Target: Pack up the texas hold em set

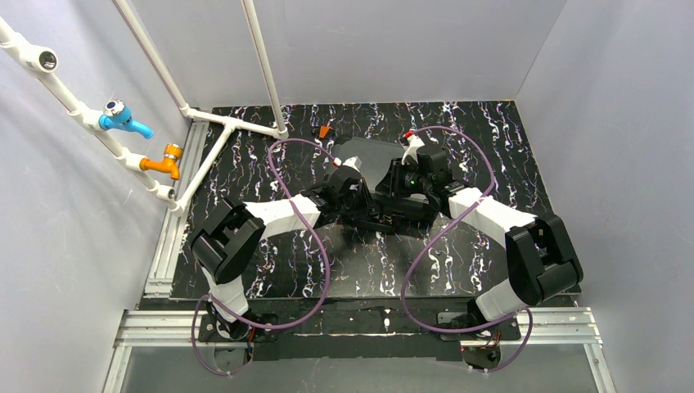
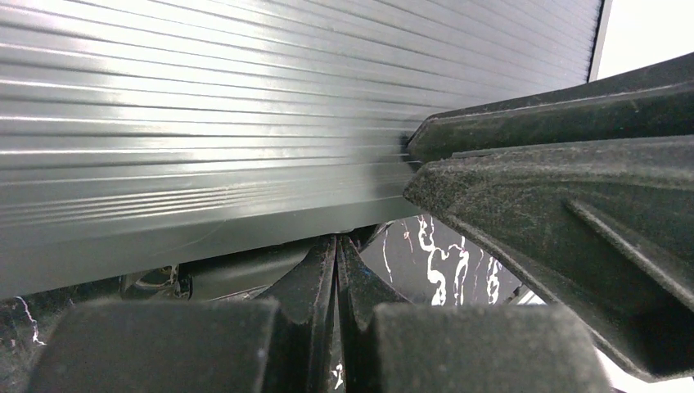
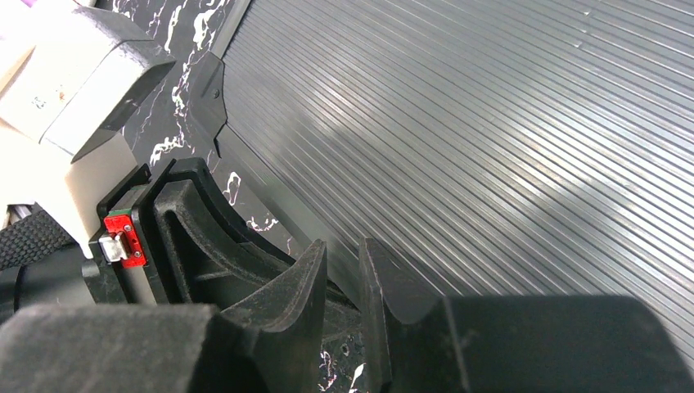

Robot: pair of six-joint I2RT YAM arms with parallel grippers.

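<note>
Left wrist: left gripper (image 2: 336,250) fingers pressed together, tips at rim of case (image 2: 205,123), ribbed lid filling view. Right wrist: right gripper (image 3: 342,258) fingers nearly together, slim gap, nothing seen between. Only top view: case at middle of table (image 1: 491,131), both arms meeting over it; small orange object (image 1: 324,131) beyond.

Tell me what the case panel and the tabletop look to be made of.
The case looks like ribbed aluminium sheet, matte silver-grey: fine parallel ridges with soft glare; metal-look plastic is possible. The tabletop looks like smooth printed laminate or film: black with white marble-like veins; the core cannot be told.
</note>
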